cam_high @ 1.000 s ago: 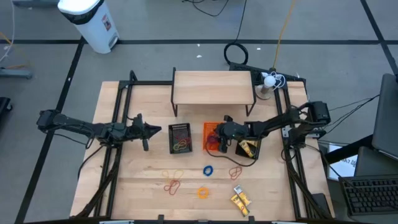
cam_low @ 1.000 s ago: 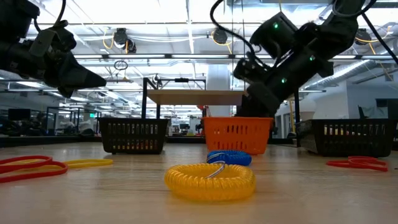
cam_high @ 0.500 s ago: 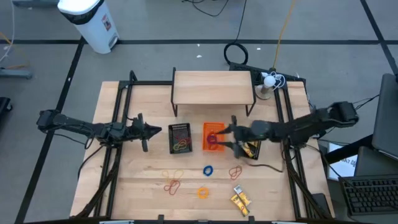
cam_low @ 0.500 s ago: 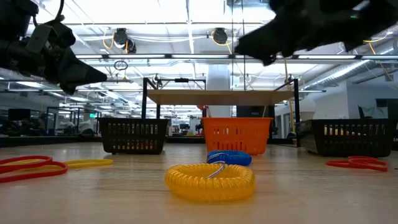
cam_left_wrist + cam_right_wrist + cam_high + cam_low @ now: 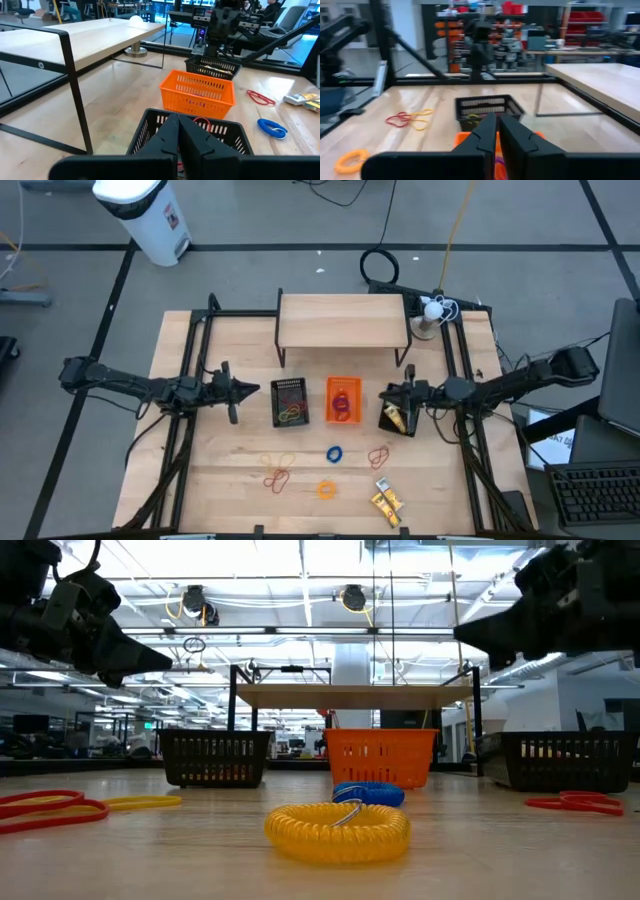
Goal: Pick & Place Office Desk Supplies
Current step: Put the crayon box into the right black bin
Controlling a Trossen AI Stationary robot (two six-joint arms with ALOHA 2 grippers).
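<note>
both tools (image 5: 248, 389) (image 5: 385, 393) hover closed above the table (image 5: 440, 480).

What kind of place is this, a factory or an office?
Most likely a robotics lab or workshop. A wooden table sits in a black metal frame on a concrete floor, cables trail across it, and beyond stand shelving, desks and ceiling strip lights.

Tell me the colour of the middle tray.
Orange tray, clearest in the left wrist view.
</note>
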